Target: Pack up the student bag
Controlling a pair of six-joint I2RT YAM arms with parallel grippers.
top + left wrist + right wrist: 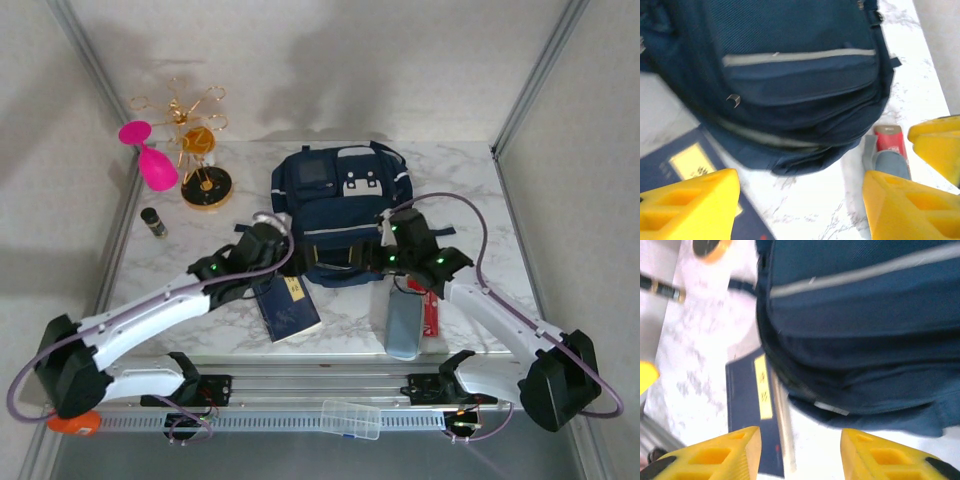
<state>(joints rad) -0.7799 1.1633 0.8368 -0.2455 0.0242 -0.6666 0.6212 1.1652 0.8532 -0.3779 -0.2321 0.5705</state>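
Note:
The student bag (338, 205) is a navy backpack with thin white stripes, lying flat at the middle of the marble table. My left gripper (268, 238) sits at its lower left edge and my right gripper (392, 242) at its lower right edge. In the left wrist view the bag (800, 75) lies just beyond my open left gripper (800, 210), whose yellow fingers (687, 207) have bare table between them. In the right wrist view my right gripper (800, 455) is open too, nothing held, just short of the bag's zipped bottom edge (865, 315).
A navy book with a yellow label (287, 308) lies in front of the bag on the left. A grey pouch (402, 322) and a red item (430, 310) lie front right. A pink glass (152, 160), gold stand (200, 150) and small dark bottle (154, 222) stand at back left.

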